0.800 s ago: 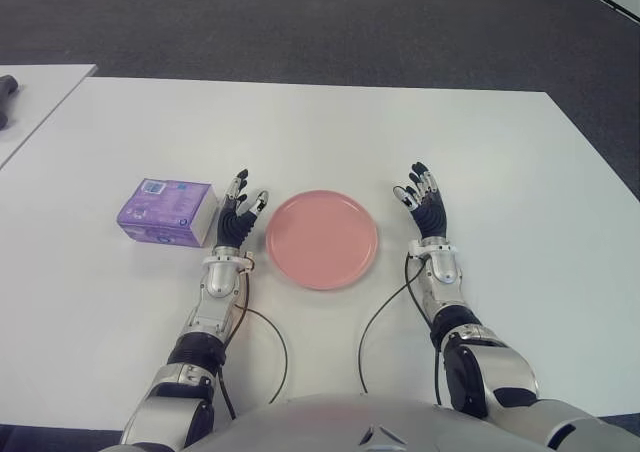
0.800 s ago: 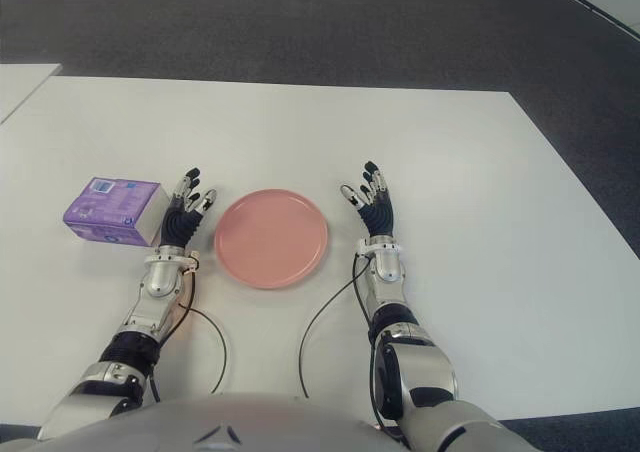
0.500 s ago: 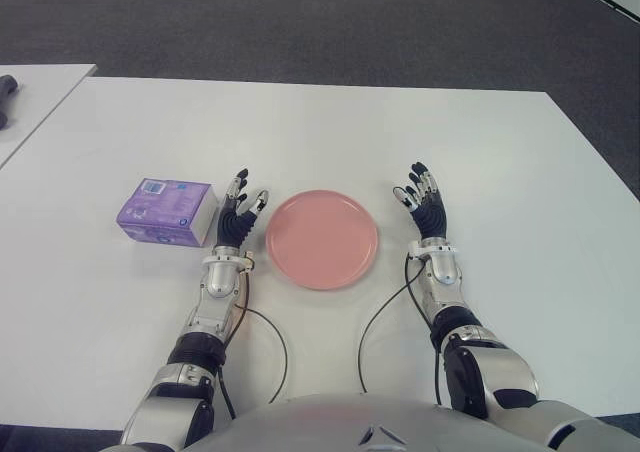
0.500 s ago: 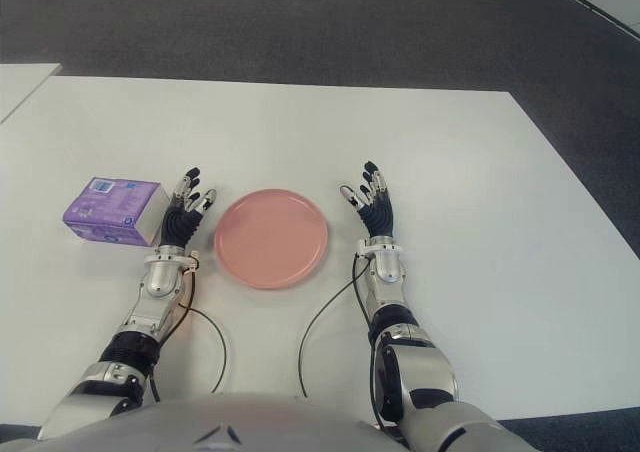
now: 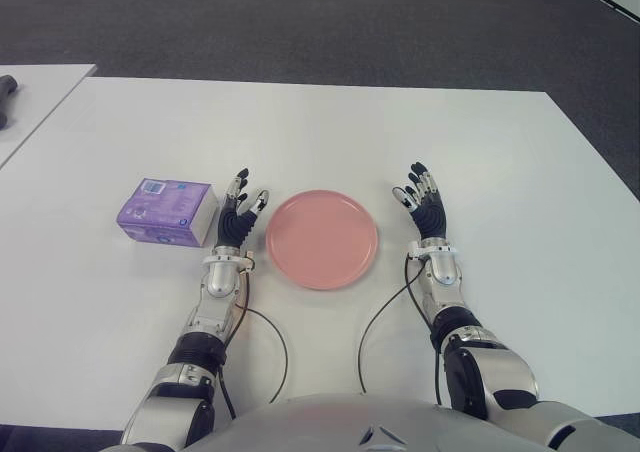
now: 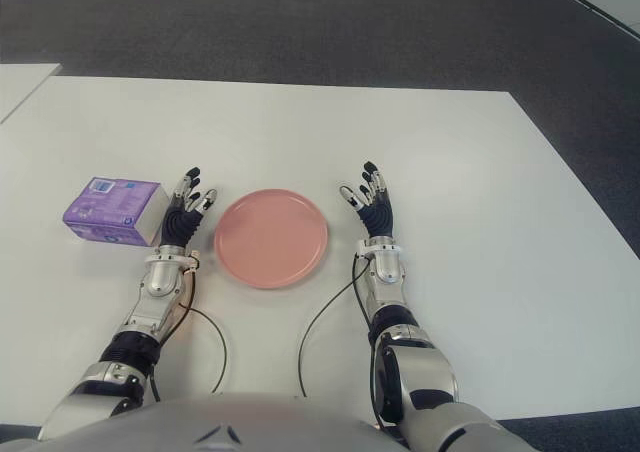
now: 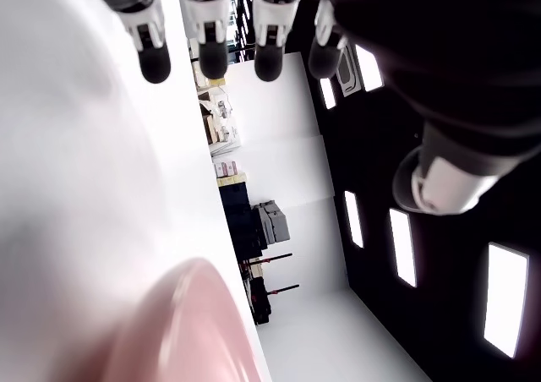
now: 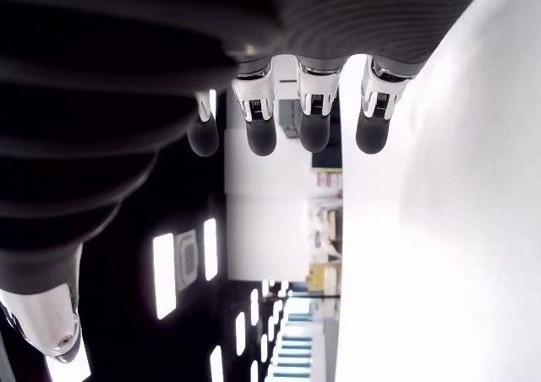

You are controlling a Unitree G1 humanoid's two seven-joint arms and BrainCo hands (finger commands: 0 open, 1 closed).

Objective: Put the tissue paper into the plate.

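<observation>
While both hands spread empty, tissue pack sits beside plate.

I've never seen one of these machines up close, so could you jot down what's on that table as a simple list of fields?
surface: white table
tissue pack: purple tissue pack, lying on the table, left of the plate, not in it
plate: pink plate, nothing on it, between the two hands
left robot hand: left robot hand, fingers spread, holding nothing, between tissue pack and plate
right robot hand: right robot hand, fingers spread, holding nothing, right of the plate
task state: tissue not yet picked up
</observation>
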